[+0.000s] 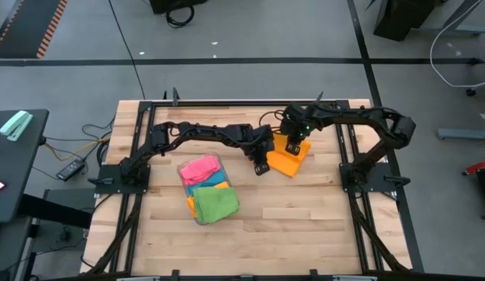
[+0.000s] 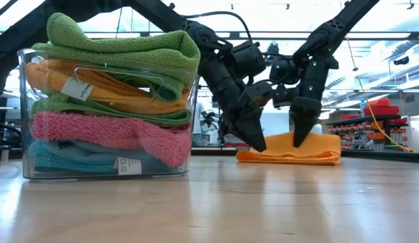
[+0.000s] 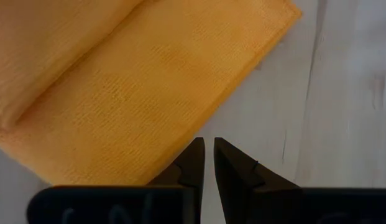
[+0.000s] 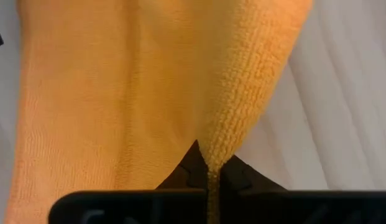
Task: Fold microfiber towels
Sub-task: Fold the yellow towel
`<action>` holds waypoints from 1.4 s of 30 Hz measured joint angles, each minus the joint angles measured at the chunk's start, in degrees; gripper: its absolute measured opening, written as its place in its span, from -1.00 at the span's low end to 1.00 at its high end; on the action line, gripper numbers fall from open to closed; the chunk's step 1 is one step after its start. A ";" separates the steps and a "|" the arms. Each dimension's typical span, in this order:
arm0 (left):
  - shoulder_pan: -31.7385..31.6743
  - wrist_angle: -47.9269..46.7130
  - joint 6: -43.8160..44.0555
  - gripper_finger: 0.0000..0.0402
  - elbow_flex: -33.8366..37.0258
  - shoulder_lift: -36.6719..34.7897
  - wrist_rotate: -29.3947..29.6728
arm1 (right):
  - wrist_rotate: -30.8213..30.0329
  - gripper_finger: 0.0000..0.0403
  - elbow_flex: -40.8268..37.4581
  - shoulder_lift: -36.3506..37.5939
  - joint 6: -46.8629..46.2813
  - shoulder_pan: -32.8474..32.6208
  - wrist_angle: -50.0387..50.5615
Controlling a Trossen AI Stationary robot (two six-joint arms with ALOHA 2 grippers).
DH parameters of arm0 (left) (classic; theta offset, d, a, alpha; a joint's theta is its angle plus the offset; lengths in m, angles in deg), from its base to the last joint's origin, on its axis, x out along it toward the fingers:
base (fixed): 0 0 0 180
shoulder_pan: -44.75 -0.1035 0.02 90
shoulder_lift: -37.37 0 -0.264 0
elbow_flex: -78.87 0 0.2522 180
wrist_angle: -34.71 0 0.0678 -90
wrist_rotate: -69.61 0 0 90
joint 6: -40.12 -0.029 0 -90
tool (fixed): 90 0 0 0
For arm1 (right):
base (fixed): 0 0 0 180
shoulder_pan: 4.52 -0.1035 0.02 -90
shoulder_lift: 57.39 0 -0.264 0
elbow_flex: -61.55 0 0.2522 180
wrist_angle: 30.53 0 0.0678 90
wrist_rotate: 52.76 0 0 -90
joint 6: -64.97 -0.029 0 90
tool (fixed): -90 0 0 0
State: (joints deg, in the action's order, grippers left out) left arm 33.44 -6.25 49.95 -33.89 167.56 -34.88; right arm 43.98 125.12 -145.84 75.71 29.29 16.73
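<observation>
Right gripper (image 4: 208, 163) was clamped on an edge fold of the orange towel (image 1: 288, 159), which lay folded on the table (image 1: 304, 226) right of centre. Left gripper (image 3: 209, 158) stood nearly closed, holding nothing, at the towel's near edge. Other towels (image 2: 115, 101) sat stacked in a clear tray (image 2: 25, 165) alongside.

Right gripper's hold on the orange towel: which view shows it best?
The right wrist view: the right gripper is shut on a pinched fold of the orange towel. The low view shows it down on the towel, contact hidden. The high view shows only its place. The left wrist view misses it.
</observation>
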 joint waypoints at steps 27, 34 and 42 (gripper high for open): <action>0.63 0.27 -3.08 -0.84 -0.02 1.09 6.78 | 0.71 -0.94 2.19 0.04 -10.88 -10.70 0.75; 0.68 -2.03 -4.03 -0.88 0.00 0.51 -1.42 | 1.28 -0.94 2.22 0.08 -10.36 -9.68 0.61; 2.42 -14.89 -13.43 -0.90 0.07 -2.03 -1.45 | 1.47 -0.94 2.34 0.74 -7.30 -9.52 0.47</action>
State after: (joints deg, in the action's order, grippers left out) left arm 35.86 -21.14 36.52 -33.82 165.53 -36.33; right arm 45.45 127.46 -145.10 68.41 19.77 17.20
